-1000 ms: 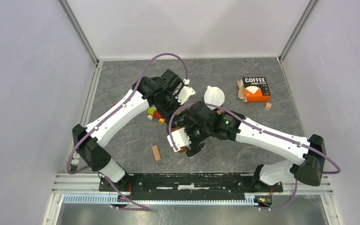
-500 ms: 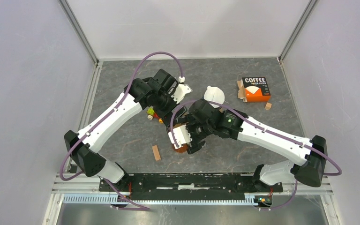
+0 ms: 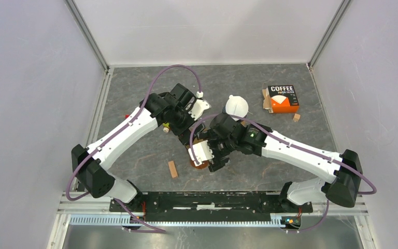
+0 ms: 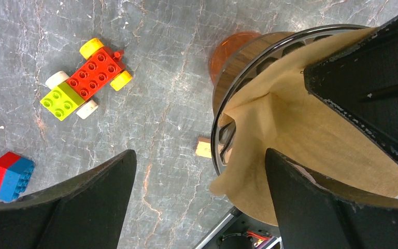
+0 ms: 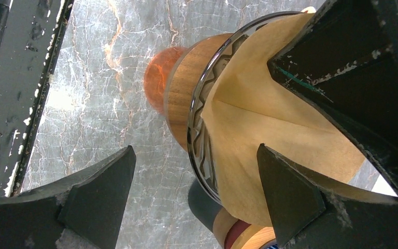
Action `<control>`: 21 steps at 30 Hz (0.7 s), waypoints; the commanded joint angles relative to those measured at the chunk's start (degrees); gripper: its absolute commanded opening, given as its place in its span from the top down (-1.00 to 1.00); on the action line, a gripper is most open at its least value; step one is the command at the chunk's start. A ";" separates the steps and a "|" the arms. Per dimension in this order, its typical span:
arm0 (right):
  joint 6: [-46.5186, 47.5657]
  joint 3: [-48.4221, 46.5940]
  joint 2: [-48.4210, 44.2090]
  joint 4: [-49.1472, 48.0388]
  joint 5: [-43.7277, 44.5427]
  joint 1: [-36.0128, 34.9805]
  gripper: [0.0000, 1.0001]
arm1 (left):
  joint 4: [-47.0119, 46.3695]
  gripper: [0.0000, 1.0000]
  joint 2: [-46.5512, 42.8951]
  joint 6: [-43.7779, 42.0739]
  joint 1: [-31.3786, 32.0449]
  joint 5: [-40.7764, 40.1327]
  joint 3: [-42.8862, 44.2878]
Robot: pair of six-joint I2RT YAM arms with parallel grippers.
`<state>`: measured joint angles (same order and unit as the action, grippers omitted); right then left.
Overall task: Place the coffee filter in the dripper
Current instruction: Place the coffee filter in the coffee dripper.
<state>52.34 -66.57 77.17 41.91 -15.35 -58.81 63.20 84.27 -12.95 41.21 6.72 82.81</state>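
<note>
Since the tan coffee filter is already sitting in the glass dripper right below the left gripper and right gripper, both spread wide and holding nothing, I'd just press the floppy edge hanging over the rim down gently without tipping it.

My left gripper and right gripper hang over the dripper, jaws spread wide, arms converging.

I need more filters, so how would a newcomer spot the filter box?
Look at the grey table, far right corner, beyond the right arm. The filter box lies there: the only orange and black carton, with COFFEE printed on top.
</note>
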 commanded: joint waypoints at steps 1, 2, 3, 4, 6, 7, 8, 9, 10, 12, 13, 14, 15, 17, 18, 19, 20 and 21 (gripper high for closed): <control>0.71 1.15 -1.20 -1.40 0.13 0.14 -0.87 | -2.69 -0.99 -1.09 -1.63 -0.17 1.72 -0.89; 0.70 1.37 -1.18 -1.47 0.14 0.10 -0.87 | -2.73 -0.99 -0.99 -1.63 -0.17 1.69 -0.97; 0.78 1.49 -1.11 -1.61 0.14 0.10 -0.87 | -2.74 -0.99 -0.97 -1.70 -0.17 1.57 -1.06; 0.91 1.65 -1.03 -1.56 0.25 0.10 -0.87 | -2.82 -0.99 -0.89 -1.72 -0.17 1.34 -1.13; 1.07 1.85 -0.89 -1.39 0.69 0.12 -0.87 | -2.87 -0.99 -0.86 -1.80 -0.17 0.82 -1.40; 1.16 1.91 -0.82 -1.37 0.95 0.10 -0.87 | -3.02 -0.99 -0.79 -1.77 -0.17 0.32 -1.57; 1.16 1.88 -0.60 -1.16 1.11 0.09 -0.87 | -3.08 -0.99 -0.81 -1.65 -0.17 -0.19 -1.74; 1.19 1.82 -0.42 -0.92 1.26 0.09 -0.87 | -3.08 -0.99 -0.85 -1.71 -0.17 -0.57 -1.85; 1.27 1.95 -0.38 -0.78 1.34 0.10 -0.87 | -3.13 -0.99 -0.94 -1.72 -0.17 -1.05 -2.07; 1.30 2.29 -0.41 -1.06 1.58 0.10 -0.87 | -3.08 -0.99 -1.03 -1.70 -0.17 -1.41 -2.27; 1.36 2.32 -0.47 -1.09 1.72 0.09 -0.87 | -3.02 -0.99 -1.02 -1.70 -0.16 -1.61 -2.45; 1.36 2.23 -0.49 -1.08 1.71 0.14 -0.87 | -2.96 -0.99 -1.15 -1.73 -0.17 -1.68 -2.60; 1.35 2.05 -0.54 -1.09 1.73 0.11 -0.87 | -3.04 -0.99 -1.31 -1.72 -0.17 -1.67 -2.66; 1.36 1.53 -0.58 -0.99 1.68 0.11 -0.87 | -2.99 -0.99 -1.47 -1.77 -0.17 -1.62 -2.51; 1.28 0.98 -0.55 -0.85 1.69 0.10 -0.87 | -3.00 -0.99 -1.55 -1.76 -0.17 -1.60 -2.31; 1.21 0.44 -0.56 -0.61 1.49 0.14 -0.87 | -2.91 -0.99 -1.57 -1.80 -0.17 -1.62 -2.02; 1.20 -0.20 -0.58 -0.38 1.30 0.12 -0.87 | -2.97 -0.99 -1.69 -1.87 -0.17 -1.57 -1.58; 1.04 -0.98 -0.67 -0.27 0.88 0.10 -0.87 | -2.92 -0.99 -1.72 -1.88 -0.17 -1.45 -1.15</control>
<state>53.25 -65.23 77.14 40.01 -14.96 -58.87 60.80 84.27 -12.95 41.21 6.31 80.75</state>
